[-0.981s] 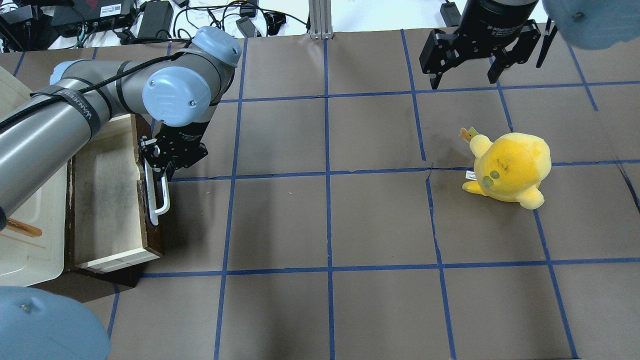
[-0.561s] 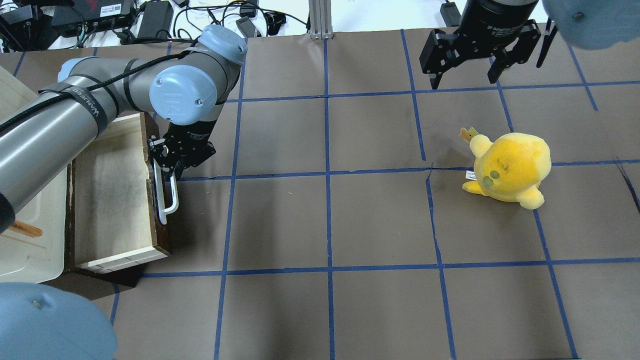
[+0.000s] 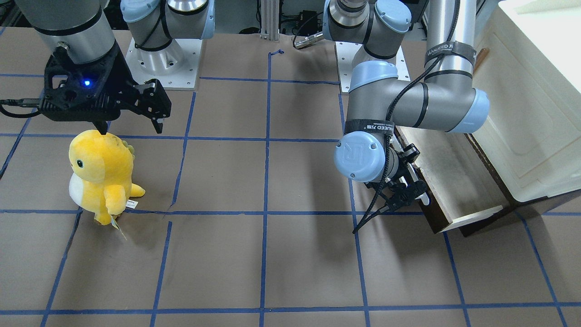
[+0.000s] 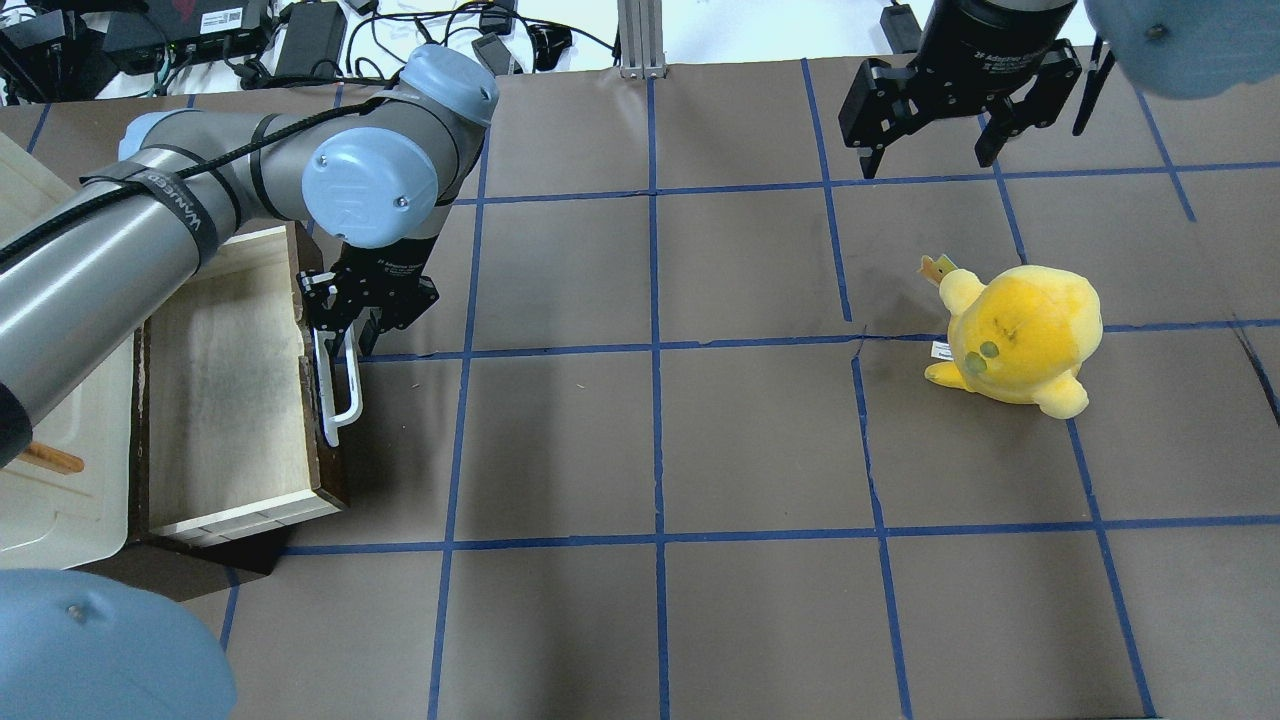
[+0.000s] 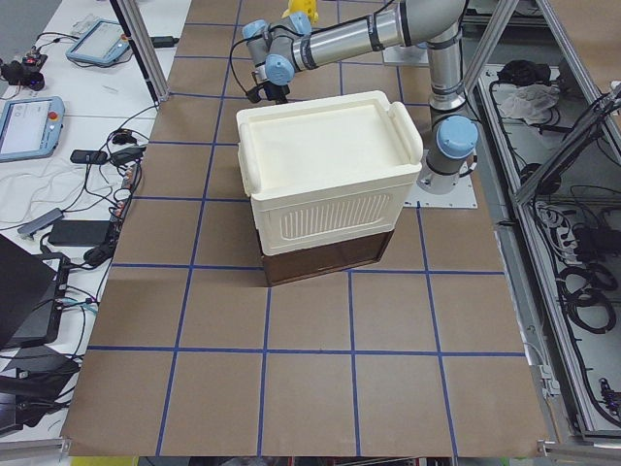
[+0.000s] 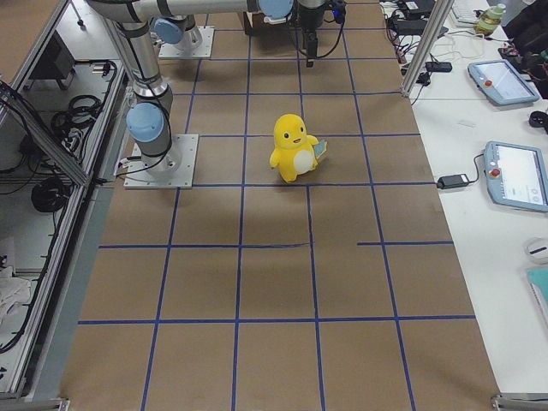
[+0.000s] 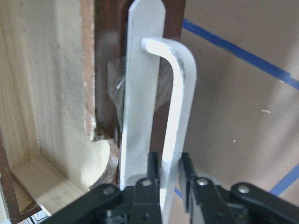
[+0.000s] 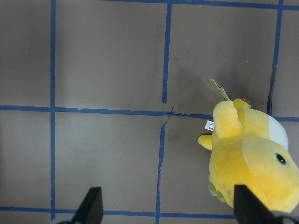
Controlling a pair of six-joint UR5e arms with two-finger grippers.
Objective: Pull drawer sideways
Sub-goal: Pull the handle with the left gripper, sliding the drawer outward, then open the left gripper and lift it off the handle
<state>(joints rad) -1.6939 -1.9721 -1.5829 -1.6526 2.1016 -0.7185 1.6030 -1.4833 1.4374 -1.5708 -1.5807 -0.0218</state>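
Observation:
The dark brown drawer [image 4: 328, 440] stands pulled out of the cream-white cabinet [image 4: 50, 490] at the table's left, its pale wood inside [image 4: 225, 400] open to view. My left gripper [image 4: 352, 335] is opening at the far end of the drawer's white bar handle [image 4: 340, 395]. The left wrist view shows the fingers [image 7: 152, 168] loosening around the handle [image 7: 180, 93]. In the front-facing view the left gripper [image 3: 408, 193] is at the drawer's front [image 3: 433, 213]. My right gripper [image 4: 930, 160] is open and empty, high at the far right.
A yellow plush toy [image 4: 1020, 335] stands on the brown paper at the right, below the right gripper; it also shows in the right wrist view [image 8: 252, 158]. Blue tape lines grid the table. Cables and power bricks [image 4: 310, 35] lie past the far edge.
My left gripper has moved to the right with the handle in it, and the drawer has slid further out of the cabinet. The right arm has not moved.

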